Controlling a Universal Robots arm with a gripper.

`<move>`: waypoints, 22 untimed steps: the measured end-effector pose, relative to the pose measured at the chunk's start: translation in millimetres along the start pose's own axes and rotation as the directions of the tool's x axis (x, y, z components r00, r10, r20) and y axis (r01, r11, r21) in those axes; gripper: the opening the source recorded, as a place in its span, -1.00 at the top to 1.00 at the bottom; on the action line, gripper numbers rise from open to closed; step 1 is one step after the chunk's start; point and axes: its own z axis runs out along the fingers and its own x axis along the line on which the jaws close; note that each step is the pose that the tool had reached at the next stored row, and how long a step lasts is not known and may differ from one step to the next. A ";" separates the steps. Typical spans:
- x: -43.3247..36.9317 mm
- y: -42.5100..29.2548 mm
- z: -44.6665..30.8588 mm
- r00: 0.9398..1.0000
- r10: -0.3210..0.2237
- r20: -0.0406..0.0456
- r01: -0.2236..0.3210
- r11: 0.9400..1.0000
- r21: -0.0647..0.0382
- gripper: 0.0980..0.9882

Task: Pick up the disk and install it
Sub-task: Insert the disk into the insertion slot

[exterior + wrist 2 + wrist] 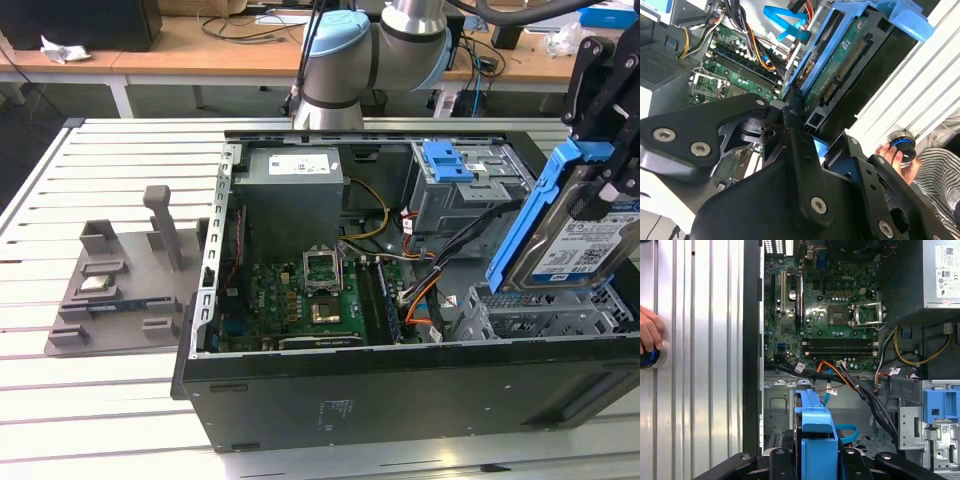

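Note:
The disk (578, 240), a silver drive with a white-and-blue label in a blue carrier bracket, hangs tilted over the empty grey drive bay (540, 315) at the exterior view's right end of the open computer case (400, 400). My black gripper (603, 180) is shut on the disk's upper part. In the second wrist view the disk (840, 60) shows its green circuit-board underside between my gripper's (802, 132) fingers. In the first wrist view the disk's blue carrier edge (816, 432) juts out from my gripper (812, 462) above the bay floor.
Orange and black cables (425, 285) run beside the bay. A second grey cage with a blue latch (447, 160) stands behind it. A grey fixture (120, 280) lies on the slatted table. A person's hand (647, 335) rests on a round button.

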 end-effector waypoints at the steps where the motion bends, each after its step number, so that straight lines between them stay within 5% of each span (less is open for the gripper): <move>1: 0.1 0.0 0.8 1.000 0.000 -0.001 0.000 1.000 0.000 0.39; 22: 0.4 1.2 19.9 1.000 0.000 -0.001 0.000 1.000 0.000 0.39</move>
